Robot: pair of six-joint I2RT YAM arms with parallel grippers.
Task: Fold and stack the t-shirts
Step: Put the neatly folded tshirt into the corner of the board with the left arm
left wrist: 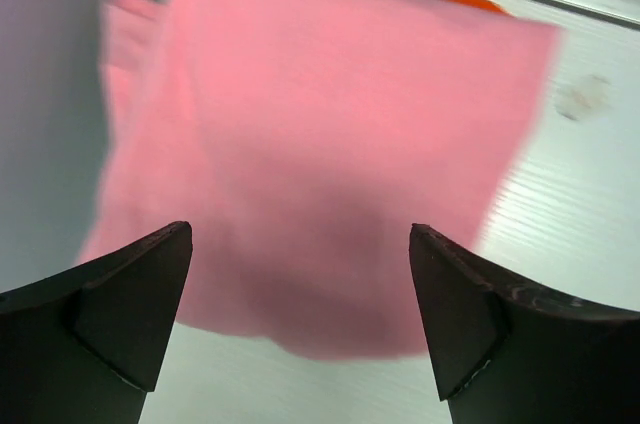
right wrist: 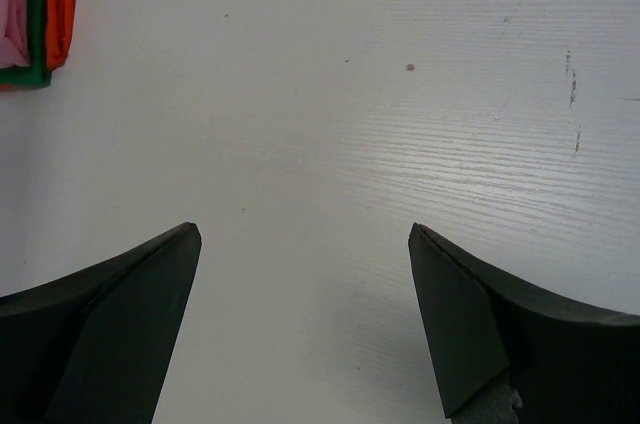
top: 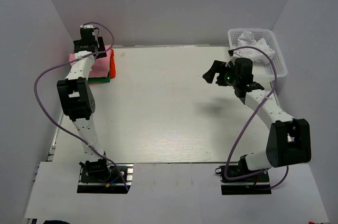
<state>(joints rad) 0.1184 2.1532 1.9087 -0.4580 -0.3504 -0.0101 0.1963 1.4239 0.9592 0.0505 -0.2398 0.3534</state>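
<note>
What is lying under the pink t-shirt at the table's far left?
Edges of a green t-shirt and an orange t-shirt stick out beneath the pink t-shirt. Everything else beneath it is covered.

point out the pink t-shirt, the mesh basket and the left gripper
pink t-shirt (left wrist: 320, 134), left wrist view, middle of its top face
mesh basket (top: 233, 36), top external view, far left corner wall
left gripper (left wrist: 300, 231), left wrist view, midway between its open fingertips

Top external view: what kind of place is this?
Probably a lab robot test cell, not a home: left arm and right arm bolted at the edge of a white table, plain white walls boxing it in, a stack of folded t-shirts and a mesh basket as props.
</note>
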